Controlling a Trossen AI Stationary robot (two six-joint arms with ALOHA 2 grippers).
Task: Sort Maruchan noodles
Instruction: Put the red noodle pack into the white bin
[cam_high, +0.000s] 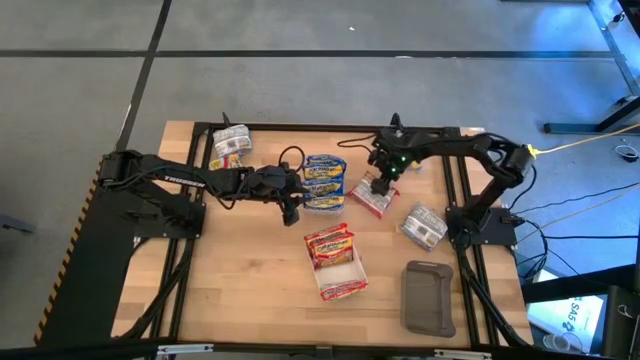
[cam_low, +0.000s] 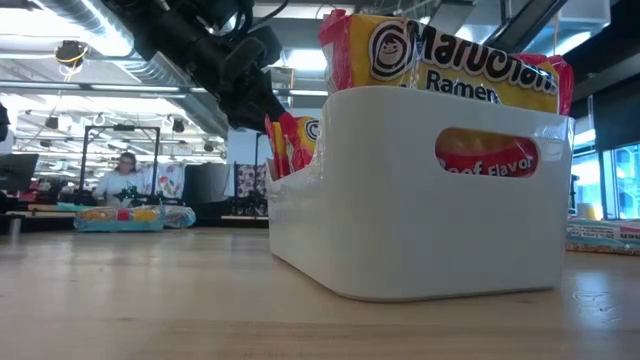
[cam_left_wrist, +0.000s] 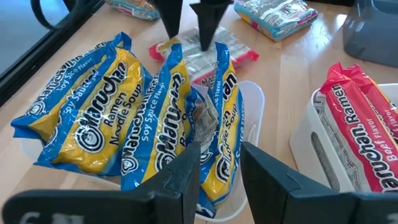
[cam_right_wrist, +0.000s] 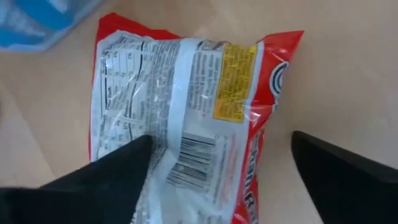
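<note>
From the high view, the white tray (cam_high: 338, 272) sits near the middle of the table with red-orange beef packets (cam_high: 330, 244) stacked in it, their long axes running roughly across the tray's narrow width. Just above the tray, toward the far edge, there's a bunch of blue-yellow packets (cam_high: 324, 181) lying side by side in a second white tray. A loose red packet (cam_high: 371, 199) lies flat on the wood just right of that bunch, long axis on a diagonal. One silver-grey packet (cam_high: 424, 225) is further right, another (cam_high: 230, 145) sits off to the far left of the blue bunch, and the dark grey tray (cam_high: 428, 296) is right of the white tray. The left gripper (cam_high: 291, 203) hangs at the left edge of the blue bunch; the right gripper (cam_high: 380, 185) is right over the loose red packet.

Low view: mostly the white tray up close, beef packets standing on edge above its rim, a dark arm behind.

Left wrist view: the left gripper (cam_left_wrist: 219, 171) has its fingers a narrow gap apart, nothing between them, just over the blue-yellow packets, which stand on edge.

Right wrist view: the right gripper (cam_right_wrist: 217, 168) is spread wide, straddling the red packet's end, label side down, not pinching it.
</note>
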